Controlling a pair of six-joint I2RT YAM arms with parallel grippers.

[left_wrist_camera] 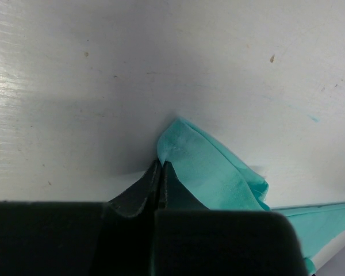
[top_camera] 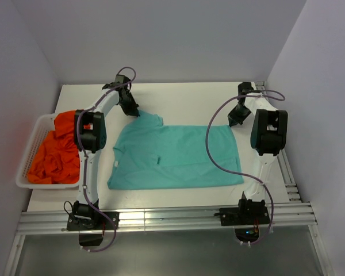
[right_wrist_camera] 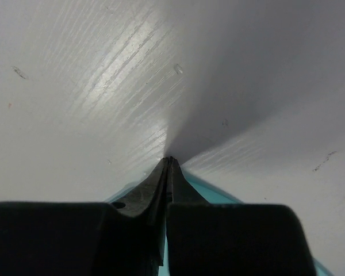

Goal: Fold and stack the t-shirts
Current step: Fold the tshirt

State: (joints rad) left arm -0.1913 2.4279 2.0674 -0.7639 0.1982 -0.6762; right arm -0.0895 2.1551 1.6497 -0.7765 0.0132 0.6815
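Note:
A teal-green t-shirt lies spread flat on the white table, its neck end to the left. My left gripper is at the shirt's far left corner, shut on a pinched fold of teal cloth that bunches up beside the fingertips. My right gripper is at the far right corner, jaws pressed together on the table, with the teal edge showing under and between its fingers. Orange-red t-shirts are heaped in the basket at the left.
A white slatted basket stands at the table's left edge. Side walls close in on the left and right. A purple cable loops over the shirt's right part. Metal rails run along the near edge.

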